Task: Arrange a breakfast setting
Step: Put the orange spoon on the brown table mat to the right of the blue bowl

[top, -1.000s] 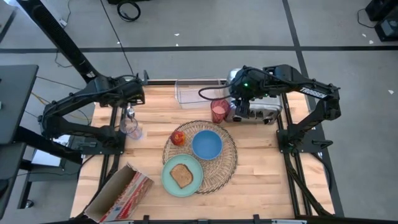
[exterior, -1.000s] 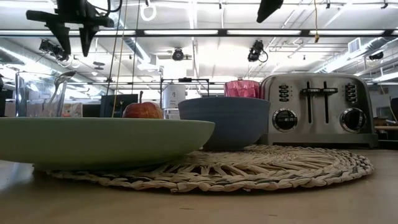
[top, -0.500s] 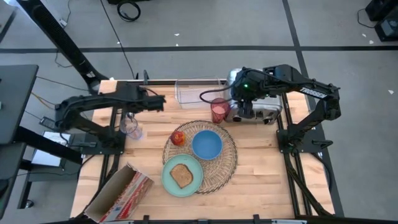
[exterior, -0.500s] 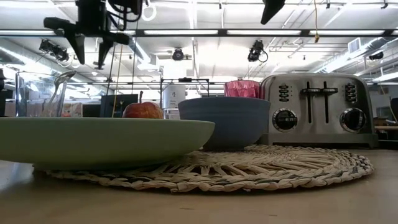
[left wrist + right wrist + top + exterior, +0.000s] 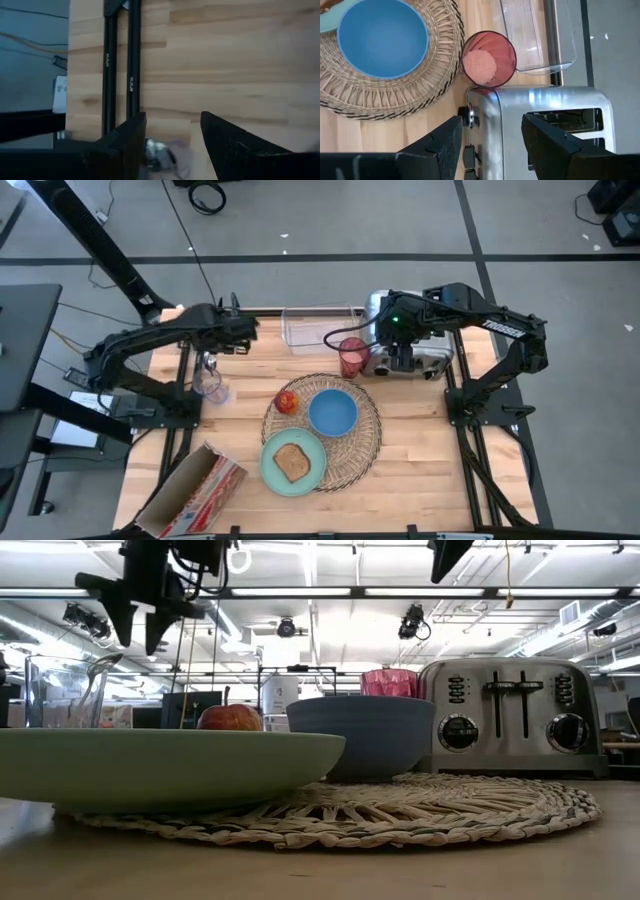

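The round wicker placemat [image 5: 360, 442] lies mid-table. On it stand the blue bowl [image 5: 332, 412] and part of the mint-green plate [image 5: 275, 475], which bears the toast [image 5: 292, 463]. The red apple [image 5: 287, 401] sits at the mat's left edge. The pink cup [image 5: 352, 358] stands beside the toaster [image 5: 425, 362]. A utensil [image 5: 100, 675] stands in a clear glass [image 5: 208, 383] at the left. My left gripper [image 5: 248, 330] is open and empty, high over the table's far left; it also shows in the left wrist view [image 5: 172, 142]. My right gripper [image 5: 490, 145] is open, above the toaster.
A clear plastic bin [image 5: 322, 327] stands at the far edge between the arms. An open cardboard box [image 5: 190, 492] lies at the near left corner. Bare wood shows at the near right of the mat and between the glass and the apple.
My left gripper has swung toward the table's right, from over the left frame rail toward the clear bin, staying open and high above the table. The things on the table have not moved.
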Robot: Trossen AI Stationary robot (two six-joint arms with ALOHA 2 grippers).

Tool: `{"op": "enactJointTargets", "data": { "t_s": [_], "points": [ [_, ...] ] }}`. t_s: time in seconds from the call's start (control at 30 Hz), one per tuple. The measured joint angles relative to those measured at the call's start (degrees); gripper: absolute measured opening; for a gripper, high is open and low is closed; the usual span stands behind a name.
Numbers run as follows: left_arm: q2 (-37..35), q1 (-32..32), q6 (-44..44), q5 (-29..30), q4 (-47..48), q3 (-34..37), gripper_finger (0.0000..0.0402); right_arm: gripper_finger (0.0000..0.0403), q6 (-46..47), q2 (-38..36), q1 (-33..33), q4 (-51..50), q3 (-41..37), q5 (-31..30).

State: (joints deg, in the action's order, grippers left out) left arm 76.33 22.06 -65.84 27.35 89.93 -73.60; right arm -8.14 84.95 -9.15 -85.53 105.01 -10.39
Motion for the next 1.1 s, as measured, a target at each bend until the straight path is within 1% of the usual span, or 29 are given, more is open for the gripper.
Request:
{"op": "enactJointTargets", "data": {
  "t_s": [0.1,0.3,0.4,0.57,0.67,0.77,0.83,1.03,1.1],
  "points": [
    [-2.3,3.4,6.0,-4.0,0.2,0.0,0.0197,0.0210,0.0,0.0,0.0,-0.2,0.0,0.0],
    [-3.3,11.0,14.9,-5.3,0.0,0.0,0.0197,0.0210,0.7,0.0,0.0,-0.2,0.0,0.1],
    [-3.2,14.8,21.3,-7.8,0.1,0.0,0.0197,0.0210,1.2,0.0,0.0,-0.3,0.0,0.1],
    [-3.0,19.6,30.3,-10.0,0.1,0.0,0.0196,0.0210,2.2,0.0,0.0,-0.3,0.0,0.1],
    [-2.9,21.8,37.8,-15.9,0.1,0.0,0.0196,0.0210,2.5,0.0,0.0,-0.3,0.0,0.1],
    [-2.8,21.7,44.3,-20.9,0.1,0.0,0.0196,0.0210,3.4,0.0,0.0,-0.3,0.0,0.1],
    [-2.8,21.1,46.6,-23.0,0.1,0.0,0.0196,0.0210,3.7,0.0,0.0,-0.3,0.0,0.1],
    [-2.8,17.9,49.0,-24.9,0.1,0.0,0.0196,0.0210,4.1,0.0,0.0,-0.1,0.0,0.1],
    [-2.8,16.3,50.0,-27.0,0.1,0.0,0.0196,0.0210,4.1,0.0,0.0,0.2,0.0,0.1]
  ]
}}
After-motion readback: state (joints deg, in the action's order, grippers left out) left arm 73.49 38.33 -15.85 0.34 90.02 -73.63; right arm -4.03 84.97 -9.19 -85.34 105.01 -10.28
